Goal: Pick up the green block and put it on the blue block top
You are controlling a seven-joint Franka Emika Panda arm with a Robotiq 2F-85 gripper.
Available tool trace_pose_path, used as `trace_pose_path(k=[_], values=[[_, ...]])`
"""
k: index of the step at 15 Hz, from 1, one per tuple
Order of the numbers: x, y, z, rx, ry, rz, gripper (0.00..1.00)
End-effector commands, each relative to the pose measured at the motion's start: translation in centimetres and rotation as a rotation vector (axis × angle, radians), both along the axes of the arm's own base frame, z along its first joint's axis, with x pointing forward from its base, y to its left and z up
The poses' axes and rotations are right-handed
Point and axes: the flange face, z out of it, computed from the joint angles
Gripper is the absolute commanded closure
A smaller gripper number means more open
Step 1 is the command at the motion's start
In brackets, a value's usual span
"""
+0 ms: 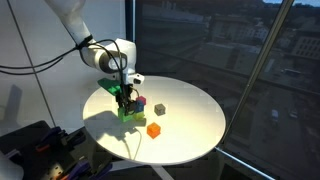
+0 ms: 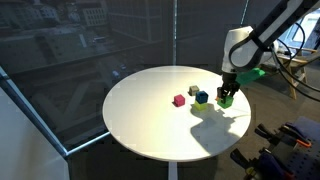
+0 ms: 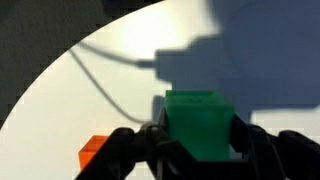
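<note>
My gripper (image 3: pixel 200 150) is shut on the green block (image 3: pixel 200 122), a bright green cube that fills the space between the two black fingers in the wrist view. In both exterior views the gripper (image 1: pixel 126 100) (image 2: pixel 227 95) hangs over the round white table (image 1: pixel 190 135) with the green block (image 2: pixel 225 100) at its tips, well above the tabletop. The blue block (image 2: pixel 202 98) is a dark blue cube on top of the yellow block, a short way from the gripper toward the table's middle. It does not show in the wrist view.
An orange cube (image 1: pixel 154 130) (image 3: pixel 93 152) lies beside the gripper. A gray cube (image 1: pixel 159 108) and a magenta cube (image 2: pixel 179 100) sit near the table's middle. Glass windows stand behind the table. Dark equipment (image 1: pixel 40 150) is beside the table's edge.
</note>
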Motion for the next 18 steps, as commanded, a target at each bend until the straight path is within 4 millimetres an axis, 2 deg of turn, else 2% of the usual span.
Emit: trace_pose_path(k=[1,7,12,13,18], values=[[0.3,0.2,3.2,0.006,-0.019,0.021,0.7],[0.8,0.1,5.6,0.01,-0.036,0.018,0.7],[1.0,0.2,6.2,0.011,-0.042,0.016,0.7],[0.9,0.3,5.1,0.002,-0.046,0.004,0.45],[0.9,0.3,5.2,0.002,-0.047,0.004,0.45]])
